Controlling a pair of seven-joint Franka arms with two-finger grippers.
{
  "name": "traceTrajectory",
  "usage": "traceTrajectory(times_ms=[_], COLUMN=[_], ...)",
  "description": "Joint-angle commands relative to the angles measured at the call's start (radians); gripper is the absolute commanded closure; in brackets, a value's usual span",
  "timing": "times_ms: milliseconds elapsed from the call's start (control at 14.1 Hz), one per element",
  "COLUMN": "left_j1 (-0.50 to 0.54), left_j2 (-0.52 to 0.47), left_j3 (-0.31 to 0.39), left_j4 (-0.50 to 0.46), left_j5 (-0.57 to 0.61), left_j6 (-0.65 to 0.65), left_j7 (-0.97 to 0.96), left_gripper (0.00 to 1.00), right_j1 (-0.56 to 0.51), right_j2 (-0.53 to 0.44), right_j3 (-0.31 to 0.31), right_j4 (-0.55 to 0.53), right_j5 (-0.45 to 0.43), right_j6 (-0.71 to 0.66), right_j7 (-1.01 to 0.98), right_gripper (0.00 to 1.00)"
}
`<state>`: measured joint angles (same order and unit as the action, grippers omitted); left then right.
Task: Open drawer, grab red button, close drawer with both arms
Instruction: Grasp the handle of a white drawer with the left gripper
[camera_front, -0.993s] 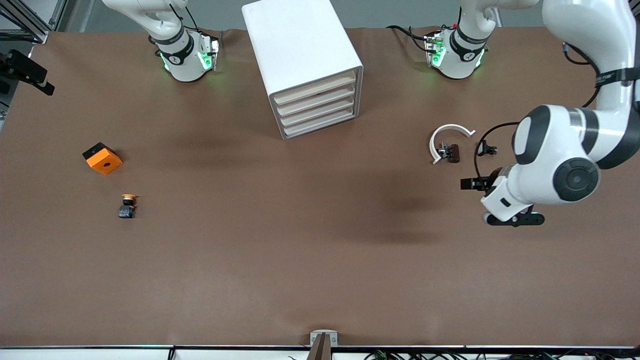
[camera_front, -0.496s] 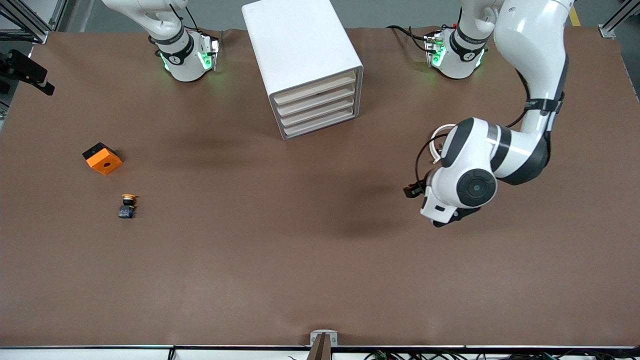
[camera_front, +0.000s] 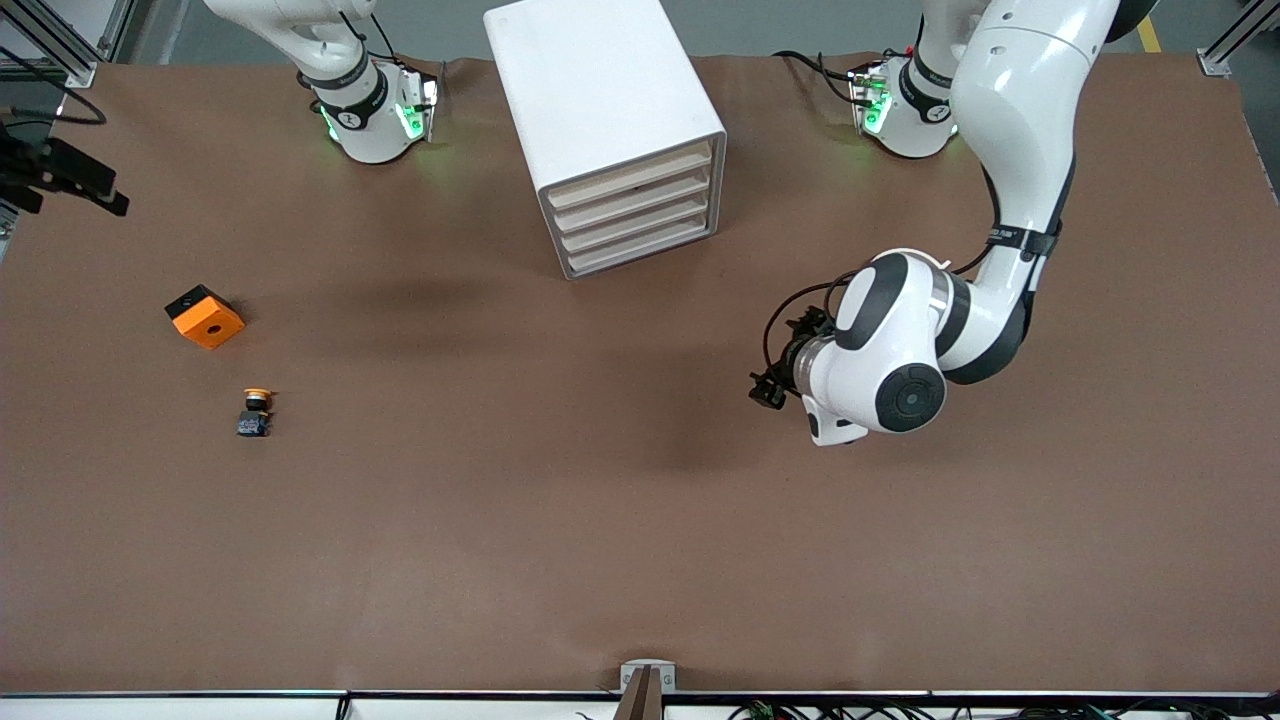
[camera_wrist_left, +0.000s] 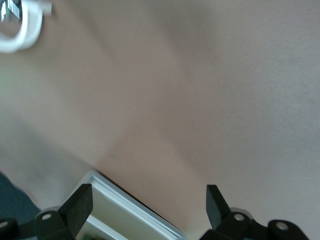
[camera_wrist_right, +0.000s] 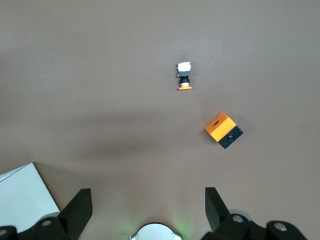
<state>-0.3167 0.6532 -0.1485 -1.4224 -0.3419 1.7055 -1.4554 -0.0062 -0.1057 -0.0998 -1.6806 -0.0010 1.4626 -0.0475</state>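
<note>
The tall white cabinet (camera_front: 605, 110) stands between the two bases, and all four cream drawer fronts are shut. The drawer (camera_front: 640, 251) is the lowest one. No red-capped button shows in any view. My left gripper (camera_front: 768, 388) hangs open and empty over bare table, off the cabinet's front toward the left arm's end. In the left wrist view its jaws (camera_wrist_left: 148, 205) stand wide apart, with a white edge of the cabinet (camera_wrist_left: 125, 217) between them. My right gripper (camera_wrist_right: 148, 202) is open and empty, high above the right arm's end, and has begun to move in toward the table and slightly down.
An orange cube with a hole (camera_front: 205, 316) and a yellow-orange-capped button (camera_front: 255, 410) lie toward the right arm's end; both show in the right wrist view, the cube (camera_wrist_right: 222, 130) and the button (camera_wrist_right: 184, 75). A white curved piece (camera_wrist_left: 20, 32) lies near the left arm.
My left arm has swung from the left arm's end toward the middle of the table, and it now covers the white curved piece in the front view. The drawers have not moved.
</note>
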Motion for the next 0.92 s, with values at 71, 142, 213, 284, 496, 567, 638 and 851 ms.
traceTrajectory(times_ms=[71, 142, 213, 284, 496, 567, 638, 851], left_j1=[-0.004, -0.002, -0.001, 0.004, 0.007, 0.007, 0.007, -0.001], left_j2=[0.088, 0.100, 0.117, 0.140, 0.187, 0.200, 0.213, 0.252], left_j3=[-0.020, -0.022, -0.023, -0.022, -0.029, -0.036, -0.046, -0.057], left_j4=[0.065, 0.063, 0.063, 0.062, 0.056, 0.051, 0.051, 0.050], left_j5=[-0.094, -0.135, -0.181, -0.240, -0.377, -0.399, -0.419, -0.509], left_j6=[-0.017, -0.039, -0.082, -0.121, -0.220, -0.240, -0.254, -0.347], left_j7=[-0.273, -0.339, -0.382, -0.429, -0.574, -0.611, -0.644, -0.701], left_gripper=[0.00, 0.00, 0.00, 0.00, 0.00, 0.00, 0.00, 0.00], right_j1=[-0.006, -0.006, -0.011, -0.009, -0.003, -0.005, -0.005, -0.009], right_j2=[0.090, 0.100, 0.128, 0.141, 0.158, 0.169, 0.173, 0.175], right_j3=[0.003, 0.003, 0.003, 0.003, 0.003, 0.003, 0.003, 0.005], right_j4=[0.053, 0.055, 0.058, 0.059, 0.076, 0.081, 0.087, 0.087], right_j5=[-0.002, -0.004, -0.008, -0.019, -0.051, -0.051, -0.050, -0.037], right_j6=[-0.008, -0.005, -0.004, -0.004, -0.005, -0.005, -0.005, -0.004], right_j7=[-0.017, -0.015, -0.015, -0.015, -0.015, -0.017, -0.017, -0.014], right_gripper=[0.00, 0.00, 0.00, 0.00, 0.00, 0.00, 0.00, 0.00])
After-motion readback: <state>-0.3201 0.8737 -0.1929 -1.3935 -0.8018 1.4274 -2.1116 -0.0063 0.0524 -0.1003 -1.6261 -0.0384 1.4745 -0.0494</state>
